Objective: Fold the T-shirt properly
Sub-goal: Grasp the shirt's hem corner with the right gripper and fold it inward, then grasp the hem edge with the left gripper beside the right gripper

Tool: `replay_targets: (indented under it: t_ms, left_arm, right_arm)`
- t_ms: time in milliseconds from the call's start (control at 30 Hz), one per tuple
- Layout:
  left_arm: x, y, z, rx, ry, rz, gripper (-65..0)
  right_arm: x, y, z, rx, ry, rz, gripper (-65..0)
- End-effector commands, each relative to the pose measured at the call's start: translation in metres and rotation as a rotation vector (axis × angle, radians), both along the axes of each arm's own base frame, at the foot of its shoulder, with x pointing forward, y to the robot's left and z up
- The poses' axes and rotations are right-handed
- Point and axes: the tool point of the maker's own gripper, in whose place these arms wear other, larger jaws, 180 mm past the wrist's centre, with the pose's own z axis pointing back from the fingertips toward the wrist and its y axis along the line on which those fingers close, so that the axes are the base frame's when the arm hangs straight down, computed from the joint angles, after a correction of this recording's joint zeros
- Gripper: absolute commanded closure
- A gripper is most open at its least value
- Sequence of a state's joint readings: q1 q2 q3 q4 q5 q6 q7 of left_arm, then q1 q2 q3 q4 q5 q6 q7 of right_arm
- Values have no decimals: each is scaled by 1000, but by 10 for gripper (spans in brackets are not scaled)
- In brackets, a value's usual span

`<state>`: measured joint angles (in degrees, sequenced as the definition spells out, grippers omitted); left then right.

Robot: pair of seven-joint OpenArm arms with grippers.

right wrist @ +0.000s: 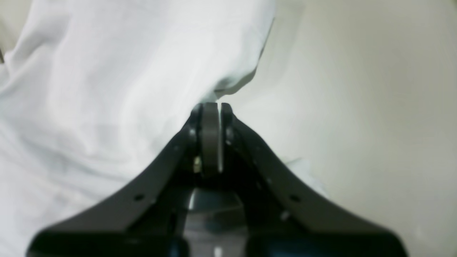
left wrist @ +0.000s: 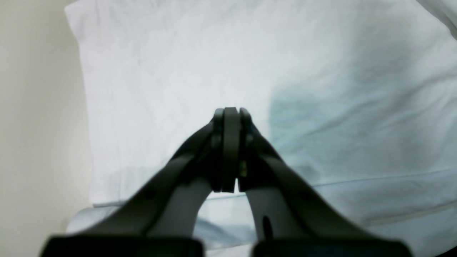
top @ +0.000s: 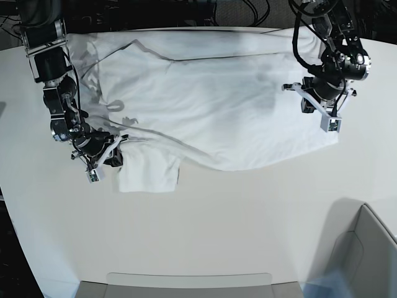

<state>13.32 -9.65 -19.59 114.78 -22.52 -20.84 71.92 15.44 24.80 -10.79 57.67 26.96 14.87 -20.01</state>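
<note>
Looking down from the base view, I see the T-shirt (top: 205,105) spread wide across the far half of the pale worktop (top: 217,230), its body wrinkled and partly doubled over, with 1 sleeve flap lying toward me at the lower left of the cloth.

My right claw (top: 113,151) is at that sleeve end, on the left side of the base view. In the right wrist view its jaws are closed together at the edge of the shirt (right wrist: 107,89), where the fabric bunches and rises just ahead of the tips (right wrist: 212,107). The cloth looks pinched there, though the blur keeps me from seeing any fabric between the pads.

My left claw (top: 322,108) sits over the opposite end of the shirt, on the right side of the base view. In the left wrist view its jaws are pressed fully closed (left wrist: 231,114) with nothing between them, hovering above flat white cloth (left wrist: 250,64). A hem seam runs across the fabric below the tips, and bare worktop (left wrist: 35,125) shows along the left edge of that view.
</note>
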Motion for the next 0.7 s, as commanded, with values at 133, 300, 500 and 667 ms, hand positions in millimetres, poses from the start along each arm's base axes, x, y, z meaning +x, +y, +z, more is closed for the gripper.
replay_targets:
  t_ms: [133,300,500,667]
  left_arm:
    - [12,0,13,6,-60,-7,0]
    - [53,12,31,0,-154,21,0]
    - [112,64,5,-48,-120,113,-89]
    - [123,97,9,-15,-130,148,-129]
  right_arm:
    - [23,-15,38,36,-114,-57,0]
    - [21,-12,35,40,-108,-55,0]
    - [21,-5,34,54,-106,-50,0]
    - [21,-7,34,50,-107,-50,0]
